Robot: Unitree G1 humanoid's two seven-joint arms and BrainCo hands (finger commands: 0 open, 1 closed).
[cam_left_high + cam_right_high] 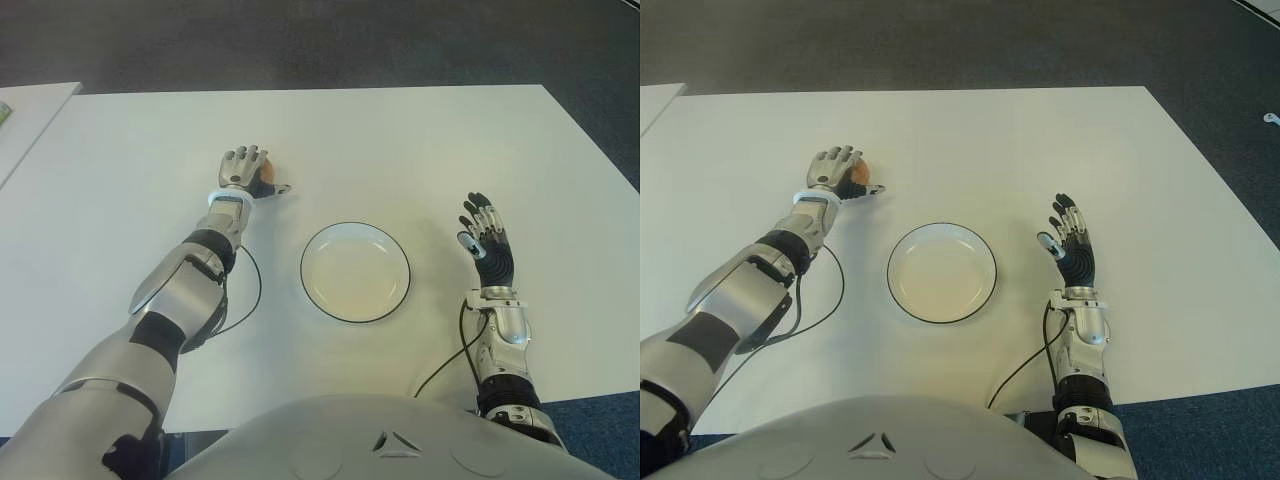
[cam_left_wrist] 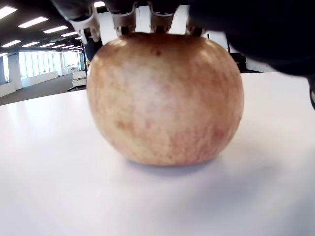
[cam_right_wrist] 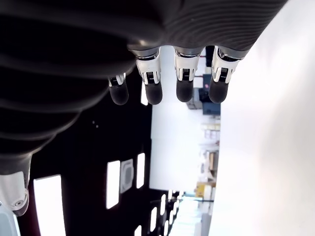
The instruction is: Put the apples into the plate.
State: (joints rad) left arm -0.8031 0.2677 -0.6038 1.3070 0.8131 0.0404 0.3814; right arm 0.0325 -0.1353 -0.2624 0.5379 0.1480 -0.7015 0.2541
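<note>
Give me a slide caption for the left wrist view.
Left hand curled over an apple sitting on the white table.

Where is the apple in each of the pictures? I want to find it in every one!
Left eye view: the apple peeks out under the left hand, up and left of the plate.
Right eye view: the apple is in the same spot, beside the left hand's fingers.
Left wrist view: the apple fills the middle, sitting on the table.
Right wrist view: not in it.
Shared landmark: the left hand's fingers over the apple.
</note>
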